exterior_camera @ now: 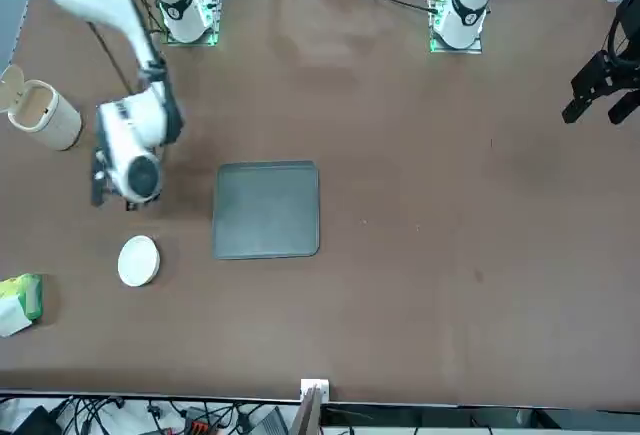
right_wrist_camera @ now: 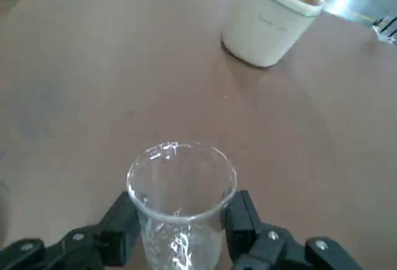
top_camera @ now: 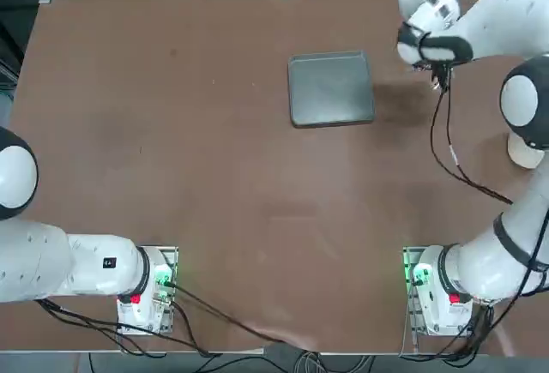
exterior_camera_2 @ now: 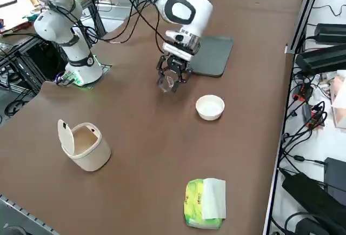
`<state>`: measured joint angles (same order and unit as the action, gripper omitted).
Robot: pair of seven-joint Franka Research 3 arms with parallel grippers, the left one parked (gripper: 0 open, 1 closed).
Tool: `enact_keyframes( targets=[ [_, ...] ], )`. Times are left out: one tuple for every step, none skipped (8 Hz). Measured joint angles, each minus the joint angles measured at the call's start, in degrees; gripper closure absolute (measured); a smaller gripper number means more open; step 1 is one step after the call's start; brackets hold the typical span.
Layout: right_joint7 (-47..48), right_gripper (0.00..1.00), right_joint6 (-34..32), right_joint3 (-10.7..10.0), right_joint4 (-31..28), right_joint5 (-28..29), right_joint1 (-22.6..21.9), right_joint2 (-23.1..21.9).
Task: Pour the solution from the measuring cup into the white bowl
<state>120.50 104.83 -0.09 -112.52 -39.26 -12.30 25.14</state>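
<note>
The right arm [top_camera: 506, 17] is mounted by its base [top_camera: 442, 287] at the near edge of the desk [top_camera: 214, 176], in the right half. The elbow [top_camera: 525, 103] is bent and raised, and the forearm is angled down to the wrist [exterior_camera_2: 181, 43]. The right claw [exterior_camera_2: 170, 82] is held above the desk, between its near and far edges, and is tilted obliquely downward. Its two black fingers [right_wrist_camera: 122, 223] are set opposite each other, closed in a grip.
</note>
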Motion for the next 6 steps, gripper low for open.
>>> enact_keyframes(
  targets=[
    [5.90,0.26,-1.06,0.00,-2.71,-3.13,-2.00,0.49],
    [11.18,0.26,-2.46,-0.01,-4.24,-5.65,-3.37,1.86],
    [16.29,0.26,-3.28,-0.03,-4.83,-8.15,-4.24,4.10],
    [20.97,0.26,-3.85,-0.05,-4.85,-10.80,-4.48,6.63],
    [24.32,0.26,-4.56,-0.10,-4.84,-12.76,-4.51,8.87],
    [26.63,0.26,-5.18,-0.10,-4.80,-13.78,-4.73,10.64]
  ],
)
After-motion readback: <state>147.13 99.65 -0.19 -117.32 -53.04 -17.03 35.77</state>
